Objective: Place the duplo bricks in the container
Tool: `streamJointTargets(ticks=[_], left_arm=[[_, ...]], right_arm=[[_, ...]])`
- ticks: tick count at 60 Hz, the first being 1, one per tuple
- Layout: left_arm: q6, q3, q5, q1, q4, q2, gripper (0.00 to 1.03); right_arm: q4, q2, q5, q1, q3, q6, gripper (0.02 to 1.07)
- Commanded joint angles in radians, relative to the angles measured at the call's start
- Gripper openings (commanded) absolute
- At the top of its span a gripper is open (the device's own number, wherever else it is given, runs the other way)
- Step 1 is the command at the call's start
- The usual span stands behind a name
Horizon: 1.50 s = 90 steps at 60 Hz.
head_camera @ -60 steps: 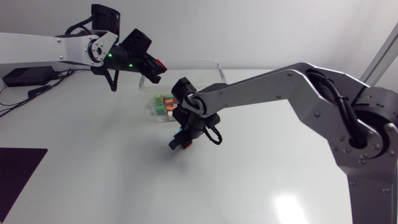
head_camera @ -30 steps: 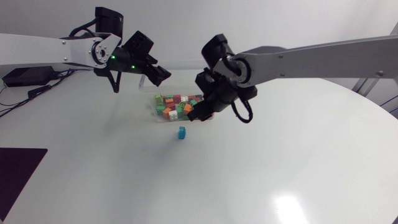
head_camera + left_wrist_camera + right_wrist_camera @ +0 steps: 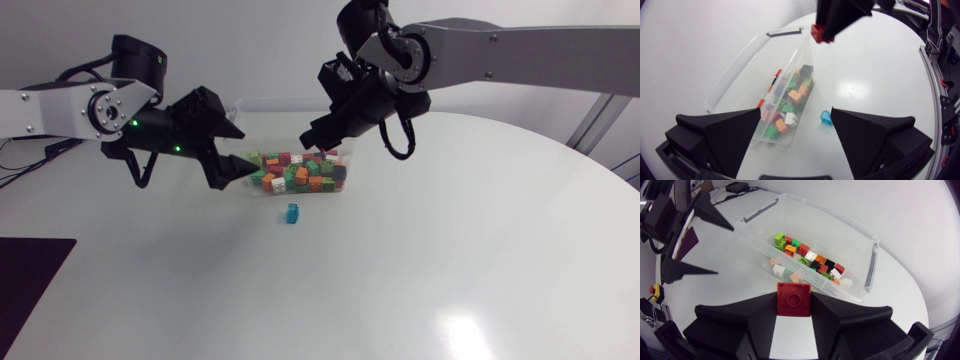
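right gripper (image 3: 793, 305) is clamped on a small red square duplo brick (image 3: 794, 295), held above the rim of the clear plastic container (image 3: 867, 255), presumably for release among the mixed bricks inside. left gripper (image 3: 795, 114) stands wide and empty beside the container. one turquoise duplo brick (image 3: 292, 213) lies just outside.

You are finding the container (image 3: 830, 207) open from above, though the right gripper (image 3: 318, 140), carrying a red brick (image 3: 794, 299), is hanging over its right end and blocking that part. The left gripper (image 3: 240, 152), spread wide, is hovering just beside the left end. The blue brick (image 3: 292, 213) is standing alone in front of the container, giving you room to come down on it from any side.
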<state>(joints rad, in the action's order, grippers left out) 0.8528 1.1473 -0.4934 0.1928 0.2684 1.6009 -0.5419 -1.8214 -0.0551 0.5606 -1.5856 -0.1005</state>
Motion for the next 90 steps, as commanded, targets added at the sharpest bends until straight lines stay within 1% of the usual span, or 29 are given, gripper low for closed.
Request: streamJointTargets(ticks=[1, 12, 19, 30, 39, 46, 54, 55, 57, 61, 62, 64, 66, 68, 72, 78, 90], left_arm=[[0.091, -0.055, -0.013, 0.027, 0.014, -0.012, 0.98], [0.143, -0.086, -0.011, 0.062, 0.011, 0.014, 0.98], [0.164, -0.100, 0.009, 0.086, -0.001, 0.050, 0.98], [0.189, -0.164, 0.075, 0.126, -0.112, 0.097, 0.98], [0.204, -0.219, 0.105, 0.157, -0.225, 0.129, 0.98], [0.204, -0.213, 0.111, 0.165, -0.268, 0.182, 0.98], [0.204, -0.189, 0.113, 0.178, -0.271, 0.222, 0.98], [0.204, -0.185, 0.113, 0.180, -0.271, 0.225, 0.98], [0.206, -0.181, 0.115, 0.183, -0.271, 0.229, 0.98], [0.209, -0.164, 0.118, 0.188, -0.271, 0.249, 0.98], [0.210, -0.158, 0.119, 0.189, -0.271, 0.254, 0.98], [0.210, -0.149, 0.122, 0.189, -0.271, 0.263, 0.98], [0.210, -0.138, 0.124, 0.191, -0.271, 0.272, 0.98], [0.213, -0.129, 0.125, 0.191, -0.271, 0.283, 0.98], [0.216, -0.112, 0.128, 0.191, -0.271, 0.298, 0.98], [0.226, -0.077, 0.128, 0.185, -0.267, 0.323, 0.98], [0.272, 0.003, 0.125, 0.171, -0.192, 0.389, 0.98]], right_arm=[[0.017, 0.014, -0.002, -0.013, -0.042, -0.001, 0.36], [0.053, -0.019, -0.009, -0.030, -0.097, -0.001, 0.36], [0.088, -0.052, -0.015, -0.031, -0.126, 0.001, 0.36], [0.119, -0.127, -0.032, -0.041, -0.211, -0.002, 0.36], [0.157, -0.182, -0.046, -0.047, -0.260, -0.005, 0.36], [0.160, -0.246, -0.046, -0.054, -0.323, -0.004, 0.37], [0.152, -0.311, -0.045, -0.062, -0.396, -0.004, 0.38], [0.152, -0.317, -0.046, -0.064, -0.402, -0.004, 0.39], [0.152, -0.329, -0.046, -0.065, -0.415, -0.002, 0.44], [0.142, -0.361, -0.045, -0.071, -0.450, -0.002, 0.67], [0.135, -0.374, -0.045, -0.073, -0.465, -0.002, 0.79], [0.120, -0.391, -0.045, -0.076, -0.490, -0.002, 0.93], [0.109, -0.401, -0.045, -0.076, -0.505, -0.001, 1.00], [0.109, -0.401, -0.045, -0.076, -0.505, 0.001, 1.02], [0.109, -0.389, -0.045, -0.076, -0.488, 0.002, 1.02], [0.114, -0.337, -0.051, -0.074, -0.419, 0.001, 1.02], [0.181, -0.177, -0.081, -0.074, -0.188, -0.004, 1.02]])
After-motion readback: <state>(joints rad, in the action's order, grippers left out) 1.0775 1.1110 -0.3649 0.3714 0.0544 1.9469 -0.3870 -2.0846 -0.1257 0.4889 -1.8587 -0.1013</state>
